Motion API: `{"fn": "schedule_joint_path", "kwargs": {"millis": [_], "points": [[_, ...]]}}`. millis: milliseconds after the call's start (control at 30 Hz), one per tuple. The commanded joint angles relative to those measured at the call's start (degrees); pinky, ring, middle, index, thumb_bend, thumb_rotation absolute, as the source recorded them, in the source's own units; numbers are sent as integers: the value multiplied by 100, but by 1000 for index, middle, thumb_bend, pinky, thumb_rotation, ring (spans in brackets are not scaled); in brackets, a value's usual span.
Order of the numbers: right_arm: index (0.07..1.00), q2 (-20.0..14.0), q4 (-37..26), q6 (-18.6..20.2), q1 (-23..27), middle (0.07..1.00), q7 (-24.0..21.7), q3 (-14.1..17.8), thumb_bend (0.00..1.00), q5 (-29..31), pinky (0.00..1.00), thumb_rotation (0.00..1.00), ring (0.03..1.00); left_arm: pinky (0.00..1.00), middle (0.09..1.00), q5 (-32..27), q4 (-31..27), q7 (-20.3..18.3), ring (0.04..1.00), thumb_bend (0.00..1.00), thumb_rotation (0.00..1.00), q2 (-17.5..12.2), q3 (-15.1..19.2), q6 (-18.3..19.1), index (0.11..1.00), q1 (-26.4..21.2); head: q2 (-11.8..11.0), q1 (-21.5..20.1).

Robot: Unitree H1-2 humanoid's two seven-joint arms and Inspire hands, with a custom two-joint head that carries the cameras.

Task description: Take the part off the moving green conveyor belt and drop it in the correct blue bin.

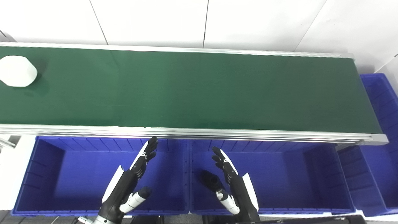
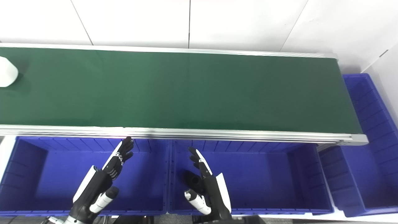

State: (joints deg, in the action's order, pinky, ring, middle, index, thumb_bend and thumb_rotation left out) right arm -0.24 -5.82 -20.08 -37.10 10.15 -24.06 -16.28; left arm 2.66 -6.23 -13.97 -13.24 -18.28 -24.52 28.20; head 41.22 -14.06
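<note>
- The part (image 1: 17,71) — a white, faceted block — lies on the green conveyor belt (image 1: 199,90) at its far left end, well apart from both hands; in the right eye view only its edge shows at the picture's border.
- The left hand (image 1: 130,177) hovers over the left blue bin (image 1: 43,146), fingers spread and pointing toward the belt's near rail (image 1: 192,133); it is released and holds nothing.
- The right hand (image 1: 231,180) hangs over the middle blue bin (image 1: 323,155), palm turned inward, fingers apart; it too is empty.
- Both hands sit just short of the rail, likely a waiting pose — low and close enough to reach onto the belt once the part comes within range, without blocking its path.
- A dark shape on the middle bin's floor beside the right hand looks like a separate object; I cannot tell for sure.
- A 3rd blue bin (image 1: 381,93) stands at the belt's right end, apparently to catch whatever runs off unpicked.
- Judging by where things lie, the pick has not begun; the left hand seems the nearer one to meet the part; which bin is correct cannot be told from these views.
</note>
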Motion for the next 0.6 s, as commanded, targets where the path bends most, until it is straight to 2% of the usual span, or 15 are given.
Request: {"fn": "schedule_joint_path", "kwargs": {"millis": [0, 567], "points": [[927, 249, -14, -239, -78, 944, -49, -161, 939, -27, 926, 961, 918, 950, 1000, 8, -104, 10, 1000, 843, 895, 6, 22, -185, 1000, 28, 8, 5], [929, 228, -24, -239, -89, 946, -86, -147, 939, -11, 918, 958, 919, 987, 1000, -118, -100, -26, 1000, 824, 874, 27, -8, -189, 1000, 46, -1, 43]]}}
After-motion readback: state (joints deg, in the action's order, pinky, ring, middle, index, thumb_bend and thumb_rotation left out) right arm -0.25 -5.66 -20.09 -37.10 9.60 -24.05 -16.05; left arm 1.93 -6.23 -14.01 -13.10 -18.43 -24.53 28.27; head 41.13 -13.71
